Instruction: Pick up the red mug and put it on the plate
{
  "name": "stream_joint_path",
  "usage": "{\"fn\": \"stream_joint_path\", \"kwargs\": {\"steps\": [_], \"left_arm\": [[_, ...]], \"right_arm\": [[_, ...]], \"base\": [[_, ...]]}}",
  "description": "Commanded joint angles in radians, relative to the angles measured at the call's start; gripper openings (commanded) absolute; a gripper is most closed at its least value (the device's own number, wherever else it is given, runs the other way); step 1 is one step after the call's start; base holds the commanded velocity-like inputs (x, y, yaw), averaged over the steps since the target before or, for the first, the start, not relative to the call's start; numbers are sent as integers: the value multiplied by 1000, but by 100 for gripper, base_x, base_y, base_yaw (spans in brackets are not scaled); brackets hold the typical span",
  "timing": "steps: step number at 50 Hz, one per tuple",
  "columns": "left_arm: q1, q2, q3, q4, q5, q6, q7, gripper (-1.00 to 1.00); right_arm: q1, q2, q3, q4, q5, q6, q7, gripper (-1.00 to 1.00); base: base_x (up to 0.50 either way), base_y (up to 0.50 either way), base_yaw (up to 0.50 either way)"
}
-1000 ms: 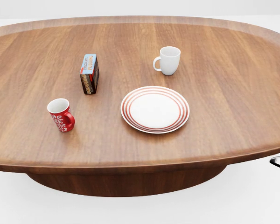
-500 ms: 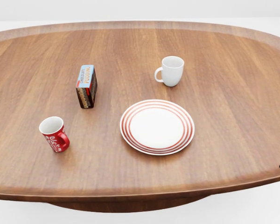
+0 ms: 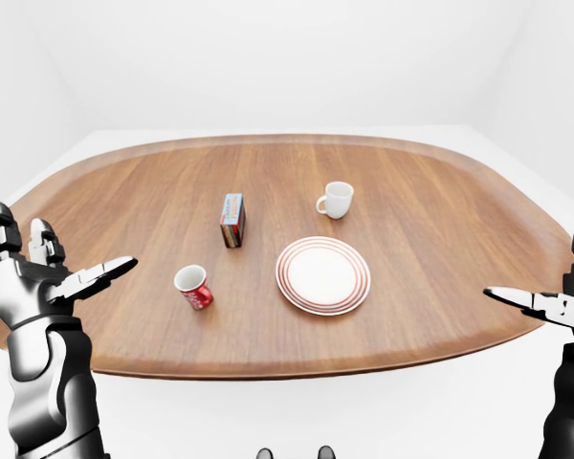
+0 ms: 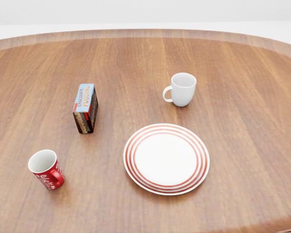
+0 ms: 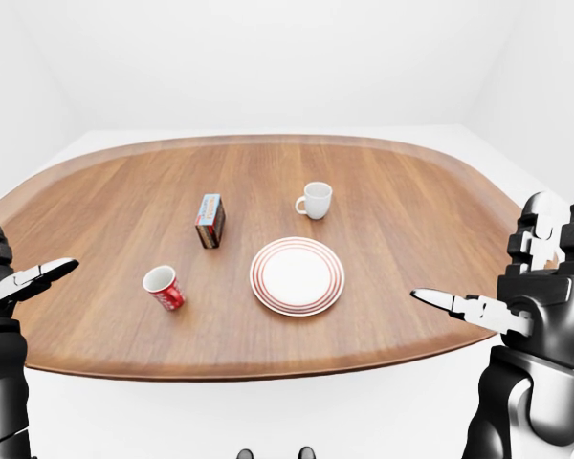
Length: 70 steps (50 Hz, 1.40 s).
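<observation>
The red mug (image 4: 46,169) with a white pattern stands upright at the lower left of the head view, on the wooden table (image 4: 136,63). The white plate with red rings (image 4: 166,158) lies to its right, apart from it. My left hand (image 3: 72,277) is open and empty at the left of the left-eye view, short of the mug (image 3: 193,287). My right hand (image 5: 488,306) is open and empty at the right of the right-eye view, off the table's near edge.
A white mug (image 4: 181,89) stands above the plate in the head view. A pudding box (image 4: 85,108) stands upright above and right of the red mug. The oval table edge (image 3: 297,368) runs along the bottom of the eye views.
The whole head view has shifted: the camera has moved closer to the table, so all things sit lower and larger. The things themselves have not moved on the table.
</observation>
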Motion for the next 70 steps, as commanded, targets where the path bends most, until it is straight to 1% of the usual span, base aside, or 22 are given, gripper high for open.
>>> {"fn": "stream_joint_path", "kwargs": {"steps": [1, 28, 37, 47, 70], "left_arm": [[1, -1, 3, -1, 0, 0, -2, 100], [5, -7, -1, -9, 5, 0, -3, 100], [4, -7, -2, -7, 5, 0, -4, 100], [3, -7, -5, -1, 6, 0, -4, 100], [8, -10, -2, -13, 6, 0, -5, 100]], "right_arm": [[3, 2, 1, -3, 0, 0, 0, 100], [4, 3, 0, -3, -8, 0, 1, 100], [2, 4, 7, 20, -37, 0, 0, 100], [6, 7, 12, 33, -49, 0, -3, 100], [9, 12, 14, 20, -56, 0, 6, 100]], "base": [[34, 0, 0], [34, 0, 0], [34, 0, 0], [2, 0, 0], [4, 44, 0]]}}
